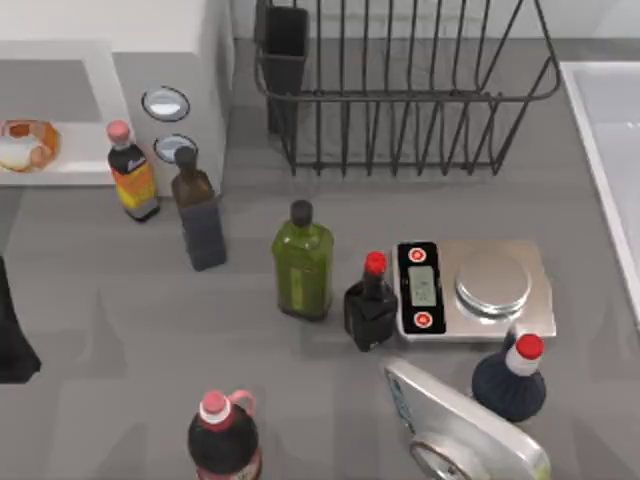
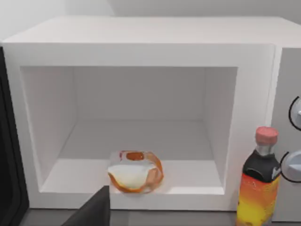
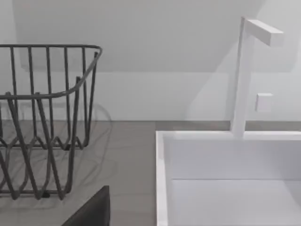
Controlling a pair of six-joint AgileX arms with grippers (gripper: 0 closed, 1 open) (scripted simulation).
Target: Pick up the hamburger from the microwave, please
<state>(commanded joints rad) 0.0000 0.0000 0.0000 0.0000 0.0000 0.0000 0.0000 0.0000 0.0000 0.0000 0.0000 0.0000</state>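
Observation:
The hamburger (image 1: 27, 145) (image 2: 135, 171), a small orange-tan bun with a pale middle, lies on the floor of the open white microwave (image 1: 170, 40) (image 2: 141, 52), close to its front edge. A dark part of my left gripper (image 2: 91, 212) shows low in the left wrist view. It is in front of the microwave's opening, short of the hamburger and not touching it. A dark part of my right gripper (image 3: 89, 209) shows in the right wrist view, near the wire rack and the sink, far from the microwave.
An orange-labelled, pink-capped bottle (image 1: 132, 172) (image 2: 257, 183) and a dark bottle (image 1: 198, 212) stand just in front of the microwave's dials. Mid-table are a green bottle (image 1: 303, 262), a small red-capped bottle (image 1: 371, 303) and a silver scale (image 1: 475, 290). A wire rack (image 1: 400, 90) stands behind, a sink (image 1: 610, 150) at the right.

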